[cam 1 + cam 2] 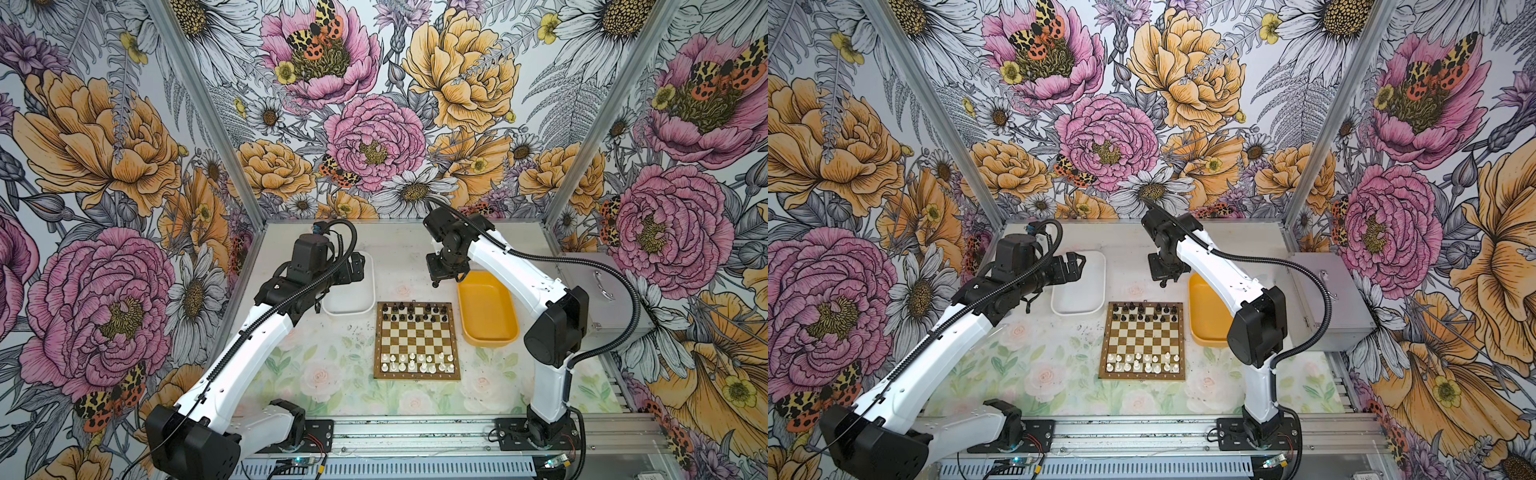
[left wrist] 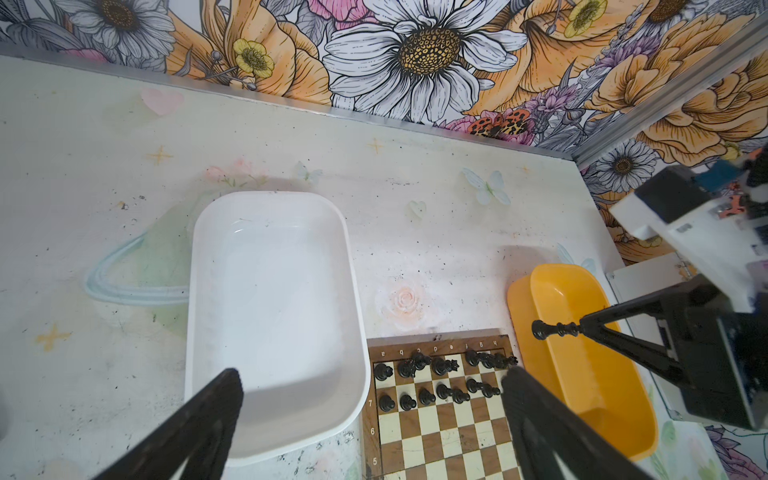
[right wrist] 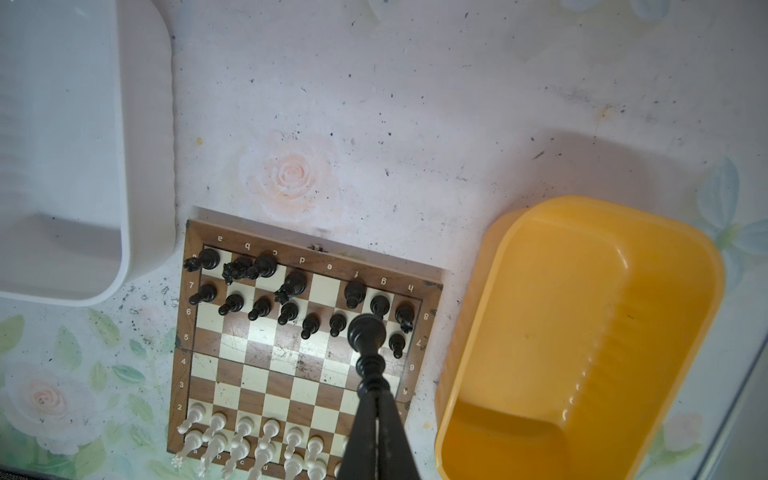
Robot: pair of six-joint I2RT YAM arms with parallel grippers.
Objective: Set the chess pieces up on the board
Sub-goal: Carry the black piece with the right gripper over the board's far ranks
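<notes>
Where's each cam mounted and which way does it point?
Top views: high above the arm bases, facing down toward the back wall; both arms whole, board centred.
Left wrist: by the white tray, tilted down toward the back wall; open left gripper frames it.
Right wrist: above the board's far edge, looking down; shut right gripper holds a black piece.
Shared: all four show board and yellow tray; both wrist views show the black piece.

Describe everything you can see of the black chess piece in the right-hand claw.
The black chess piece is glossy, plastic-looking, with a wide round base and a ringed slender stem. The right gripper is shut on its top, hiding the head. It hangs base-down in the air near the board's black end, touching nothing else.
</notes>
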